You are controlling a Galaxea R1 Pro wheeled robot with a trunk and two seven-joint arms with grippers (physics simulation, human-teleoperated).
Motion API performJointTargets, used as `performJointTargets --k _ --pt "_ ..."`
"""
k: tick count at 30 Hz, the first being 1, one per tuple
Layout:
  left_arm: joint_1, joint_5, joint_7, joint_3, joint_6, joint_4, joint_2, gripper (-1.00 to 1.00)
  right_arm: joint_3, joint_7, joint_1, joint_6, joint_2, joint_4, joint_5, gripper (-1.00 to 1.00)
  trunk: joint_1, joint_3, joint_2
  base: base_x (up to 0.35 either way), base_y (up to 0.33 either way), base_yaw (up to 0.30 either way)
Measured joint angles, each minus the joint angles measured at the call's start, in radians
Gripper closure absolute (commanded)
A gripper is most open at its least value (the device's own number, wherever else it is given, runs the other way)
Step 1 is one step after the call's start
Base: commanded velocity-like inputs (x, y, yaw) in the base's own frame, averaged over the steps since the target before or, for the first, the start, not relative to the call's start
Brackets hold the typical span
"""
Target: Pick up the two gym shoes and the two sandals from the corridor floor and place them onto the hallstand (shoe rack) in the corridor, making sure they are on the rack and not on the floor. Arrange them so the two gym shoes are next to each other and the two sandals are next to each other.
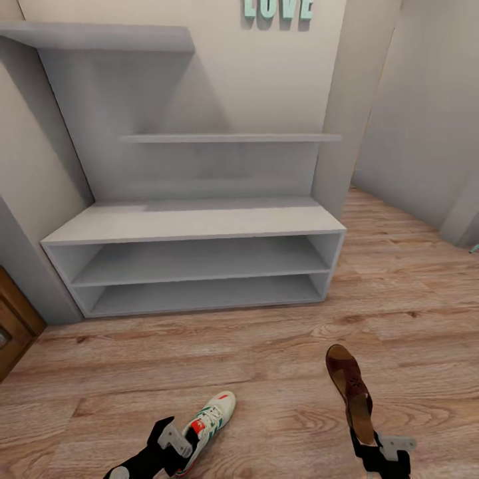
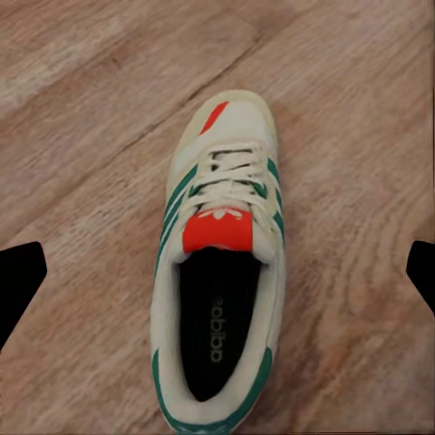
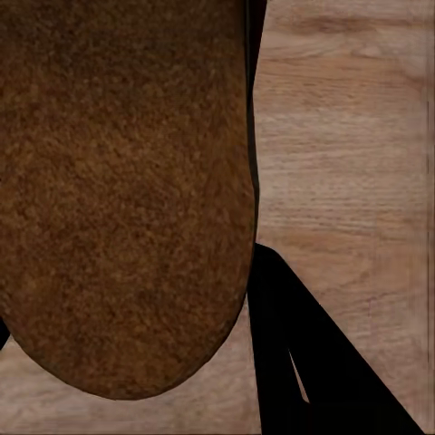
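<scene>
The pale grey hallstand (image 1: 193,223) stands against the wall ahead, with its bench top, two shelf slots and upper shelves bare. One gym shoe (image 1: 211,422) (image 2: 222,263) lies on the corridor floor (image 1: 279,346), toe pointing toward the rack. My left gripper (image 1: 178,447) (image 2: 217,272) hovers over its heel, open, with the fingertips (image 2: 20,281) wide of both sides of the shoe. A brown sandal (image 1: 348,389) (image 3: 118,181) is held footbed up, its heel in my right gripper (image 1: 372,447), which is shut on it. Its suede footbed sits close to the right wrist camera.
A brown wooden door or cabinet edge (image 1: 13,329) sits at the left by the rack. Teal letters (image 1: 278,8) hang on the wall above. The corridor continues past the rack's right end (image 1: 406,219), with open wood floor between me and the rack.
</scene>
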Motion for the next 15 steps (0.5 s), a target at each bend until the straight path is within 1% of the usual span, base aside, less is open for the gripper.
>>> performJointTargets --k 1,2,4,5,7,8,10,11,13,14,15 --pt "-0.004 -0.008 -0.005 0.000 0.005 0.000 0.001 -1.00 -0.001 0.000 0.000 0.000 -0.005 -0.010 -0.001 1.00 0.000 0.000 0.000 0.000 0.000 0.000" --pt "-0.015 -0.024 -0.015 -0.001 0.018 0.001 0.002 -1.00 -0.014 0.000 0.000 0.003 -0.013 -0.035 -0.012 1.00 0.000 0.000 0.000 0.000 0.000 0.000" --pt "-0.029 -0.040 -0.032 -0.002 0.038 0.002 0.002 -1.00 -0.026 -0.001 0.000 0.009 -0.019 -0.062 -0.019 1.00 0.000 0.000 0.000 0.000 0.000 0.000" --pt "-0.043 -0.054 -0.056 -0.002 0.064 0.002 0.003 -1.00 -0.046 -0.001 0.000 0.019 -0.023 -0.088 -0.028 1.00 0.000 0.000 0.000 0.000 0.000 0.000" --pt "-0.058 -0.067 -0.089 -0.002 0.093 0.002 0.003 -1.00 -0.064 -0.001 0.000 0.036 -0.028 -0.115 -0.030 1.00 0.000 0.000 0.000 0.000 0.000 0.000" --pt "-0.072 -0.077 -0.123 -0.001 0.122 0.002 0.004 -1.00 -0.084 -0.001 0.000 0.062 -0.036 -0.143 -0.035 1.00 0.000 0.000 0.000 0.000 0.000 0.000" --pt "-0.088 -0.085 -0.156 -0.001 0.150 0.002 0.004 -1.00 -0.099 -0.001 0.000 0.098 -0.045 -0.176 -0.035 1.00 0.000 0.000 0.000 0.000 0.000 0.000" --pt "-0.100 -0.089 -0.178 -0.001 0.171 0.002 0.004 -1.00 -0.114 0.000 -0.001 0.140 -0.055 -0.214 -0.038 1.00 0.000 0.000 0.000 0.000 0.000 0.000" --pt "-0.109 -0.093 -0.194 -0.001 0.185 0.003 0.004 -1.00 -0.123 0.001 0.000 0.187 -0.065 -0.258 -0.037 1.00 0.000 0.000 0.000 0.000 0.000 0.000" --pt "-0.114 -0.095 -0.203 -0.002 0.194 0.003 0.004 -1.00 -0.132 0.001 -0.001 0.234 -0.073 -0.303 -0.038 1.00 0.000 0.000 0.000 0.000 0.000 0.000" --pt "-0.116 -0.096 -0.206 -0.002 0.197 0.003 0.004 -1.00 -0.133 0.002 0.000 0.259 -0.077 -0.328 -0.037 1.00 0.000 0.000 0.000 0.000 0.000 0.000"
